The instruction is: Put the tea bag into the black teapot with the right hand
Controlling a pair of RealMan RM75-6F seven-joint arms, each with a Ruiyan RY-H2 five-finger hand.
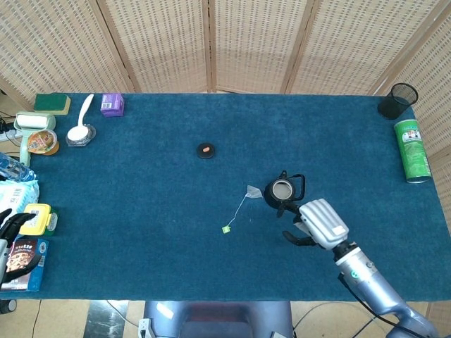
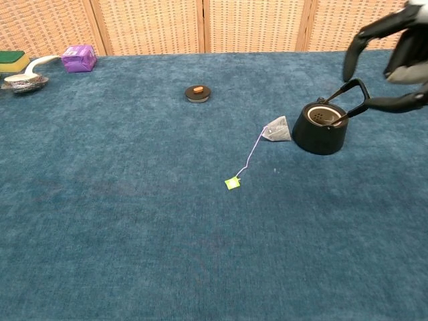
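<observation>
The black teapot (image 1: 282, 191) (image 2: 321, 127) stands lidless right of the table's centre, its handle up. The tea bag (image 1: 253, 191) (image 2: 277, 129) lies against the pot's left side. Its string runs forward-left to a green tag (image 1: 226, 229) (image 2: 232, 182). My right hand (image 1: 320, 222) (image 2: 394, 57) hovers just to the front-right of the pot with its fingers spread and nothing in them. It is apart from the tea bag. My left hand (image 1: 13, 222) stays at the table's left edge by the snack boxes, fingers apart and holding nothing.
The pot's lid (image 1: 206, 150) (image 2: 197, 93) lies further back on the blue cloth (image 1: 141, 211). A mesh pen cup (image 1: 398, 101) and a green can (image 1: 412, 149) sit at the far right. A purple box (image 1: 112, 104), a sponge (image 1: 53, 103), a spoon dish (image 1: 79, 132) and snack boxes (image 1: 36, 218) line the left side.
</observation>
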